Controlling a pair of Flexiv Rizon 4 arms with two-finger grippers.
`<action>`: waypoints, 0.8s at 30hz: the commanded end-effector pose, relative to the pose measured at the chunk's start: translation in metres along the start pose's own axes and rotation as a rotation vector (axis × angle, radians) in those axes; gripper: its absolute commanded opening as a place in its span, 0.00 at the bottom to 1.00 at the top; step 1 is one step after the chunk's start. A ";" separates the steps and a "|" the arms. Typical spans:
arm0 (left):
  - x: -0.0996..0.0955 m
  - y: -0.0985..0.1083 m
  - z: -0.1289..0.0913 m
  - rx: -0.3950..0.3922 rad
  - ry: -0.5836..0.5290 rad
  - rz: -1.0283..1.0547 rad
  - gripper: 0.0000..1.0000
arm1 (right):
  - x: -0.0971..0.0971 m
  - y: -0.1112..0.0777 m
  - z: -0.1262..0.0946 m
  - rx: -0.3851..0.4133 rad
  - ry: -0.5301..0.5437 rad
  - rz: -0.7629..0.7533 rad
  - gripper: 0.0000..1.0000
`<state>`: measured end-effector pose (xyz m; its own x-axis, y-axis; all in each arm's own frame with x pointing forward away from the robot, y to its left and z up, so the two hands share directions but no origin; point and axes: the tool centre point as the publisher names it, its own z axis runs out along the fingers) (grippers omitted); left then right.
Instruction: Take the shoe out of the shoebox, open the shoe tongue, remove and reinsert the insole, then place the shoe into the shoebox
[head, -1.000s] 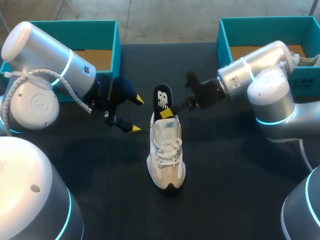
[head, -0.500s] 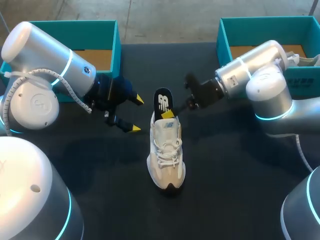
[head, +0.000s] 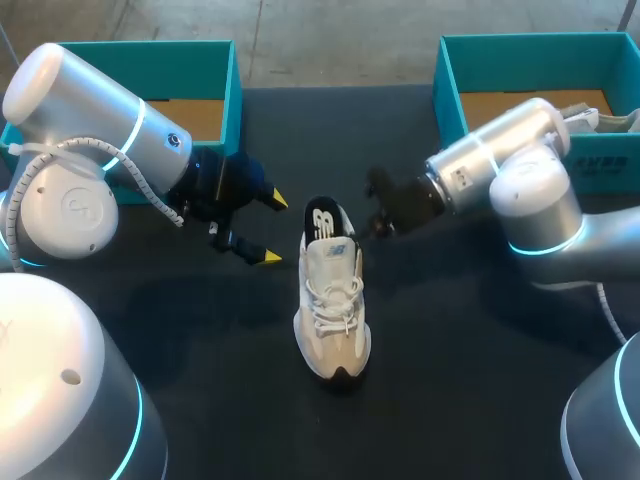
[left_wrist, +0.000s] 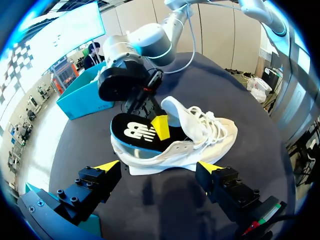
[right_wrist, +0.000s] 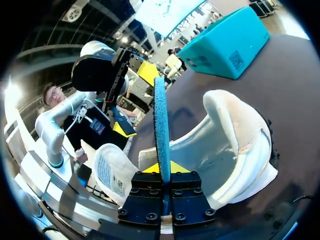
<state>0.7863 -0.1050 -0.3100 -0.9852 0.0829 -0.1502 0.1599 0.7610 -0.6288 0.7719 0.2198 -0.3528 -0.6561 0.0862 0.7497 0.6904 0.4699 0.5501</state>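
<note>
A white and cream lace-up trainer (head: 330, 305) stands upright on its sole around the middle of the black table (head: 460, 360). Its toe points to the near edge and its heel to the far edge. The right gripper (right_wrist: 162, 169) comes in from the table's right side. It is clamped on a black foam insole with a white logo and a blue rim (head: 322, 218), one yellow-tipped finger pressed to each face. The insole's lower part sits inside the trainer's heel opening. Its upper end leans up and out above the collar, towards the far edge.

The trainer's white padded tongue (left_wrist: 174, 107) is raised off the laces, which lie loosely crossed over the forefoot. The left gripper (head: 272, 228) is near the heel end of the trainer, on its left side and clear of it. Its two fingers are spread wide with nothing held. From the left wrist the trainer is side on, ahead of the spread fingers, with the right arm's gripper beyond it at the insole.

A teal cardboard shoebox (head: 225, 90) stands open at the table's far left corner behind the left arm, a brown floor visible inside. A second teal shoebox (head: 450, 85) stands open at the far right corner, partly covered by the right arm. Both are well apart from the trainer.
</note>
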 end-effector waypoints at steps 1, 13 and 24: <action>0.001 0.000 0.000 -0.004 0.000 0.000 1.00 | 0.000 0.001 0.005 0.008 -0.006 0.005 0.00; 0.001 0.000 0.000 -0.004 0.000 0.000 1.00 | 0.008 0.026 -0.012 0.049 -0.077 -0.063 0.25; 0.001 0.000 0.000 -0.004 0.000 0.000 1.00 | -0.011 0.031 -0.018 0.080 -0.044 -0.082 0.00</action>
<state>0.7863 -0.1050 -0.3100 -0.9852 0.0830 -0.1502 0.1599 0.7610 -0.6288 0.7980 0.2147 -0.3308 -0.7315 0.0985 0.6747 0.6099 0.5369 0.5829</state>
